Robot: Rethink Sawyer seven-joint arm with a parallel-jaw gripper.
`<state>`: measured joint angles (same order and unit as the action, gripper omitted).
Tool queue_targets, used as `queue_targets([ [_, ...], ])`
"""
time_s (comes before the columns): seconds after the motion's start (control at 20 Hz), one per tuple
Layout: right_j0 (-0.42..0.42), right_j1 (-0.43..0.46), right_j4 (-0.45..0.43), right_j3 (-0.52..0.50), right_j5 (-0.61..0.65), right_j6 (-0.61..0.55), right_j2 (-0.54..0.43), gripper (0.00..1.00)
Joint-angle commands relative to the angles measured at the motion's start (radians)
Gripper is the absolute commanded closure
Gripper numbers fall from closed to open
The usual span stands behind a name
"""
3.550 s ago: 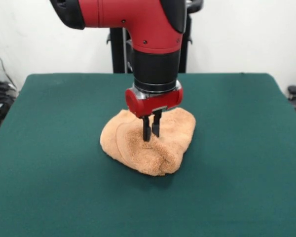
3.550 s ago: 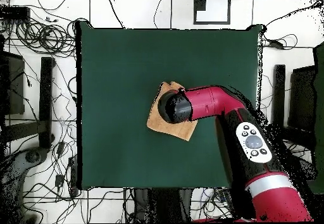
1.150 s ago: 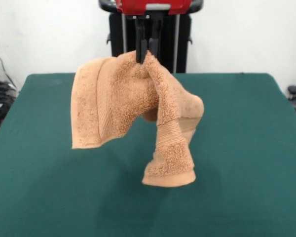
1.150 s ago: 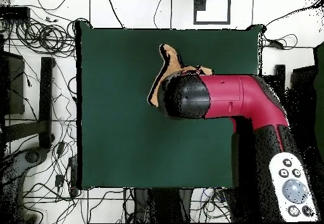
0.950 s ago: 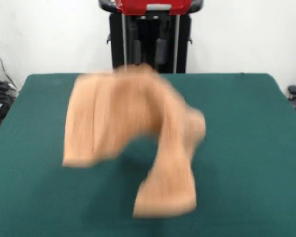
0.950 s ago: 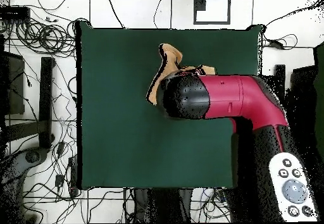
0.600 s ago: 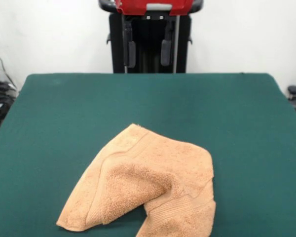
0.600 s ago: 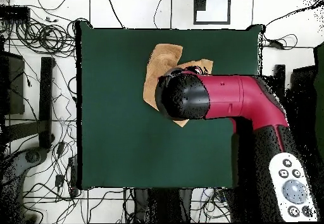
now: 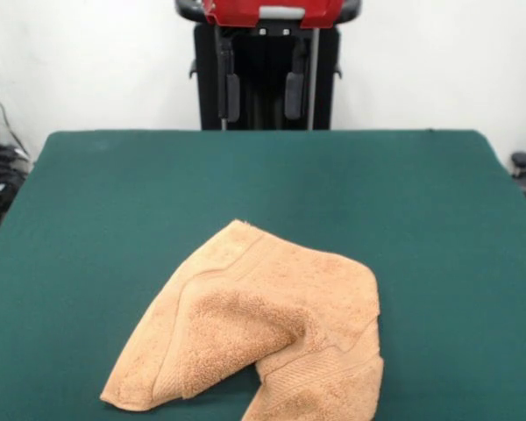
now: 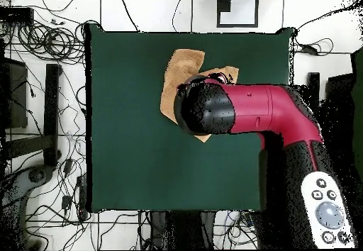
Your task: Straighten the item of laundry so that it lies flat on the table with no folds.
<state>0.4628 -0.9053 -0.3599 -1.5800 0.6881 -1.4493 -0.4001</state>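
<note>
The peach terry towel (image 9: 263,338) lies on the green table (image 9: 421,219) near its front edge, partly spread, with a thick fold across its middle and a doubled-over end at the lower right. My gripper (image 9: 259,95) hangs high above the table's middle, open, its two black fingers (image 9: 232,96) wide apart with nothing between them. In the overhead view the red arm (image 10: 248,110) covers most of the towel (image 10: 177,71); only its upper part and a small corner show.
Cables and stands (image 10: 42,85) lie on the floor around the table. The black pedestal (image 9: 263,66) stands behind the gripper at the table's far side.
The gripper had lifted the towel high, then opened; the towel fell and now lies partly spread near the front edge. Nothing has moved over the last half second.
</note>
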Motion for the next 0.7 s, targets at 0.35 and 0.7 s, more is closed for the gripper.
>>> queue_targets([
  [0.35, -0.126, 0.108, -0.032, -0.048, 0.09, -0.164, 0.095, 0.0],
  [0.7, -0.13, 0.145, 0.013, -0.078, 0.049, -0.179, 0.116, 0.0],
])
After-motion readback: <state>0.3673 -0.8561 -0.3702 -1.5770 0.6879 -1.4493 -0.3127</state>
